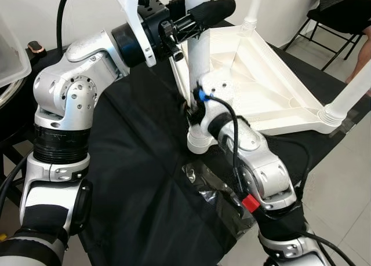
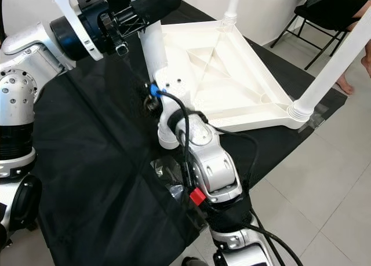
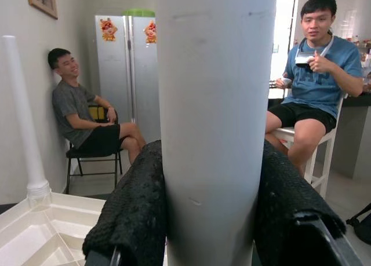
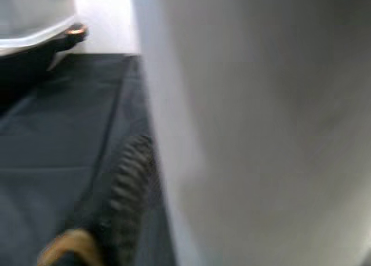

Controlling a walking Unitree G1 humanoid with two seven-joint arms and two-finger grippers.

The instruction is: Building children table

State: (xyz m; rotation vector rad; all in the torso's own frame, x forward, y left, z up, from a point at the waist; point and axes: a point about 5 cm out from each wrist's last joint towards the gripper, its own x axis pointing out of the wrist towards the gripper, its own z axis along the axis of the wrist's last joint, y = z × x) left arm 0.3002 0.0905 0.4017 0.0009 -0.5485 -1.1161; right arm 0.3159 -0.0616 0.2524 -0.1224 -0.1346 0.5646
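In left pincer [image 1: 200, 19]: scuffed table leg [image 1: 197, 57]

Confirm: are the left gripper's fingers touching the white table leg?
Touching. The left wrist view shows both fingers pressed against the white table leg, no gap on either side.

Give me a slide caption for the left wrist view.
Left gripper clamped on a white table leg, two seated people behind.

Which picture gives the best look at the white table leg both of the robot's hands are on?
The left eye view: the leg stands upright, left gripper high, right gripper low. Right eye view is similar. Right wrist view gives only a blurred close-up.
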